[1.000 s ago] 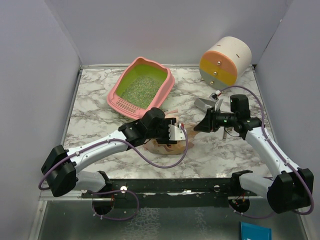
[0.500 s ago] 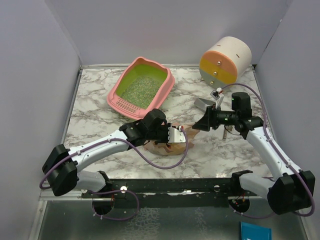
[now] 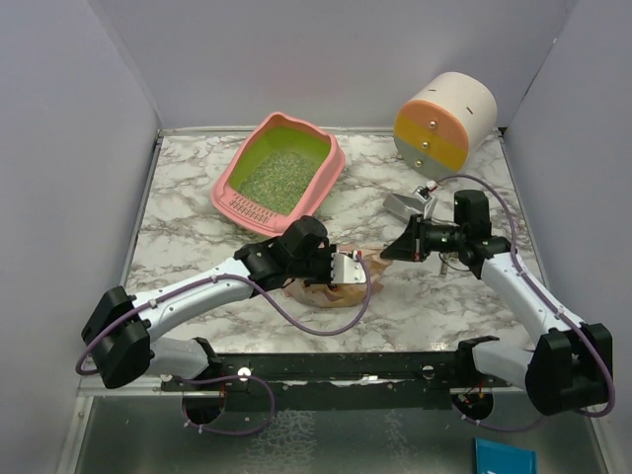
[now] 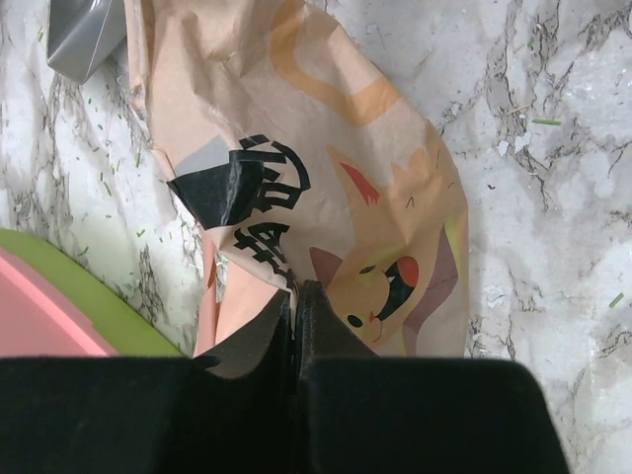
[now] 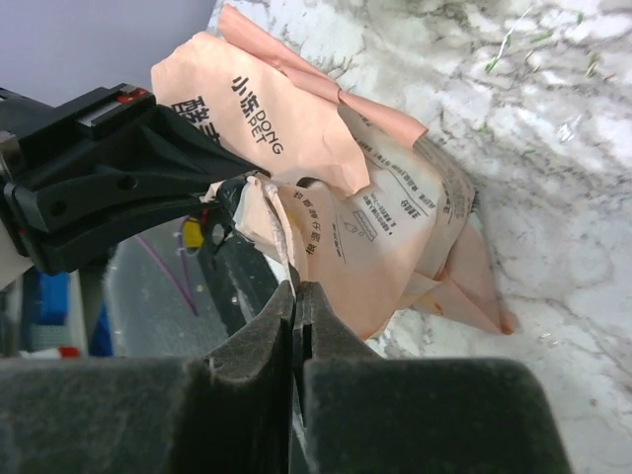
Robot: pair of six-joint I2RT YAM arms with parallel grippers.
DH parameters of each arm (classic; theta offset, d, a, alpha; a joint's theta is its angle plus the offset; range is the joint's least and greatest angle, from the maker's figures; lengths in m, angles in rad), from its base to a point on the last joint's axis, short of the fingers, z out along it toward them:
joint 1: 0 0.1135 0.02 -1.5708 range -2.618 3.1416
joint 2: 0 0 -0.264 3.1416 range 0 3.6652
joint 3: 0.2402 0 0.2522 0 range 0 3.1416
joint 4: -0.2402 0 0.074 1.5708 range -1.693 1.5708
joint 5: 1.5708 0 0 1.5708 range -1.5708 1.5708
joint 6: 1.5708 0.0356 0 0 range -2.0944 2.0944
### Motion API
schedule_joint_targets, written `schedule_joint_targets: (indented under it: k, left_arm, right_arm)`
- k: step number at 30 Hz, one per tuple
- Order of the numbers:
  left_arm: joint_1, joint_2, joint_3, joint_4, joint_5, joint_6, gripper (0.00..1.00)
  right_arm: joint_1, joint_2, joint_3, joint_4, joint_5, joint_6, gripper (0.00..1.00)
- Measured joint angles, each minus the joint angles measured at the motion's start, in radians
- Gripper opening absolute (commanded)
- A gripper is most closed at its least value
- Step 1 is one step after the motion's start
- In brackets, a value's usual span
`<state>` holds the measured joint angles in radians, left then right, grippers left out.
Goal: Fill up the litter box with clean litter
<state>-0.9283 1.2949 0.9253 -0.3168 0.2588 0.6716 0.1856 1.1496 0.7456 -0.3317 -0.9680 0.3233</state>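
— Litter (image 3: 277, 176), where is it?
— In the box (image 3: 242, 205), spread over its green floor. The box stands at the far left of the table (image 3: 188, 237), apart from both arms.
— And the grippers?
— The left gripper (image 4: 296, 292) is closed; it pinches one edge of the pouch (image 4: 355, 178). The right gripper (image 5: 296, 288) is closed too, on the crumpled top of the same pouch.
— Where is the pouch?
— At the middle of the table, between the two grippers, close to the near corner of the box. A scoop (image 3: 403, 204) lies just behind the right gripper, in front of the cabinet (image 3: 444, 120).
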Motion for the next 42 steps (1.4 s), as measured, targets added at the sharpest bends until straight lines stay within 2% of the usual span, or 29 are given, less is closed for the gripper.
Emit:
schedule_joint_targets:
  k: [5,10,13,14,17,20,22,23,24,27,30,34,42]
  left_arm:
    - [-0.006,-0.034,-0.026,0.002,-0.02,0.024,0.0]
    - [-0.015,-0.1,-0.079,0.038,-0.043,0.052,0.0]
    - [-0.018,-0.133,-0.117,0.065,-0.055,0.071,0.0]
    - [-0.018,-0.14,-0.122,0.067,-0.062,0.076,0.0]
    - [-0.018,-0.151,-0.131,0.062,-0.092,0.092,0.0]
    - [-0.016,-0.152,-0.131,0.061,-0.109,0.105,0.0]
    - [-0.016,-0.152,-0.131,0.061,-0.112,0.107,0.0]
    - [-0.016,-0.152,-0.131,0.061,-0.112,0.107,0.0]
    - [-0.016,-0.151,-0.131,0.061,-0.112,0.107,0.0]
    - [-0.016,-0.145,-0.126,0.06,-0.111,0.107,0.0]
    - [-0.016,-0.132,-0.113,0.052,-0.111,0.106,0.0]
    - [-0.015,-0.1,-0.074,0.019,-0.112,0.097,0.0]
    - [-0.01,-0.017,0.033,-0.069,-0.11,0.039,0.0]
  right_arm:
    - [-0.036,-0.002,-0.084,0.147,-0.097,0.169,0.01]
    - [-0.143,0.003,-0.187,0.318,-0.247,0.342,0.01]
    - [-0.202,0.025,-0.273,0.526,-0.312,0.517,0.01]
    - [-0.214,0.046,-0.328,0.676,-0.335,0.624,0.01]
    - [-0.241,0.12,-0.436,0.975,-0.359,0.851,0.01]
    - [-0.251,0.138,-0.459,1.12,-0.374,0.96,0.01]
    - [-0.252,0.099,-0.412,1.081,-0.38,0.901,0.06]
    - [-0.252,0.067,-0.368,0.989,-0.37,0.836,0.17]
    - [-0.248,0.019,-0.278,0.797,-0.336,0.704,0.26]
    - [-0.227,-0.084,-0.062,0.465,-0.169,0.397,0.44]
    - [-0.163,-0.224,0.016,0.303,-0.037,0.146,0.5]
    - [-0.048,-0.342,-0.042,0.202,0.054,-0.055,0.53]
    - [0.145,-0.345,-0.081,0.061,0.235,-0.321,0.53]
